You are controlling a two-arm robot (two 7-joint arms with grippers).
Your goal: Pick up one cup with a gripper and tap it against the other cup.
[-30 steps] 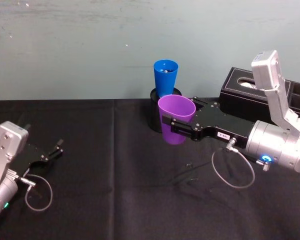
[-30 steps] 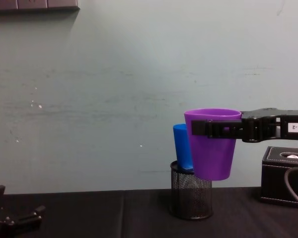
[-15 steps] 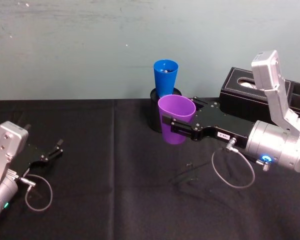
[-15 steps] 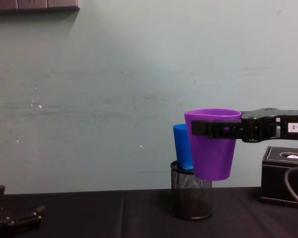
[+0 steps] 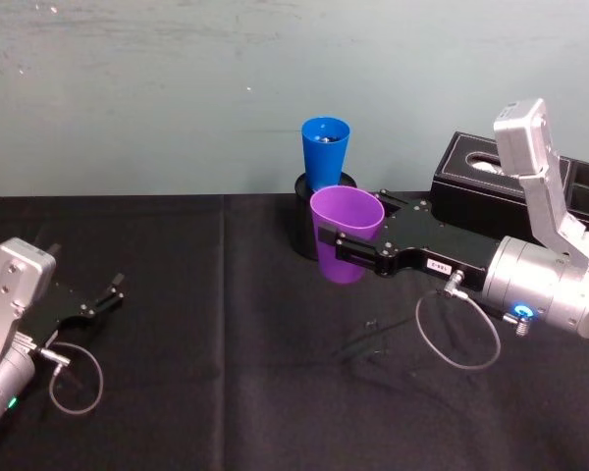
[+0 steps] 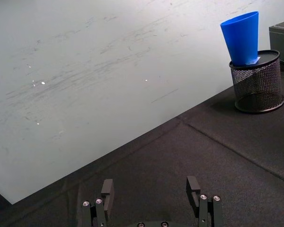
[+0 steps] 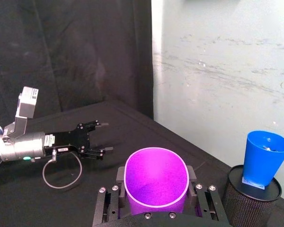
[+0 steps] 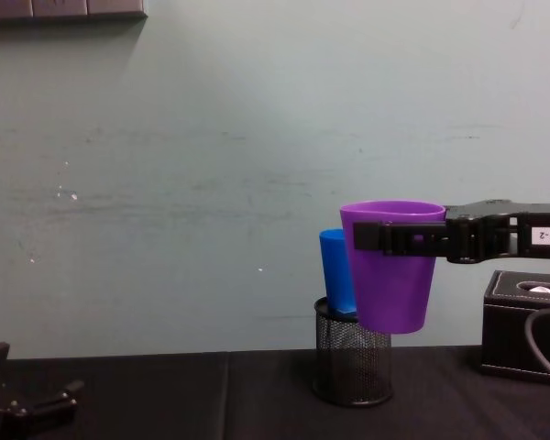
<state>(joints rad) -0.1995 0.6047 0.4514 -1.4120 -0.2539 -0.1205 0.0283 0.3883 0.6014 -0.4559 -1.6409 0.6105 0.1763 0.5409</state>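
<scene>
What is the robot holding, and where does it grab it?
The right gripper holds the purple cup, clamped on its sides just under the rim. The left gripper is open and holds nothing.

A pen holder (image 5: 302,228) stands on the surface (image 5: 226,383) at the far middle, close to the wall (image 5: 137,88), and a second cup (image 5: 325,152) stands on top of it, on its upturned closed base. The right hand (image 5: 340,228) reaches in from the right and holds a cup (image 5: 344,267) upright above the surface, just on the near side of the pen holder and apart from the second cup. A box (image 5: 466,191) sits at the far right behind that arm, and the left hand (image 5: 103,294) lies low at the near left, well apart from the rest.
</scene>
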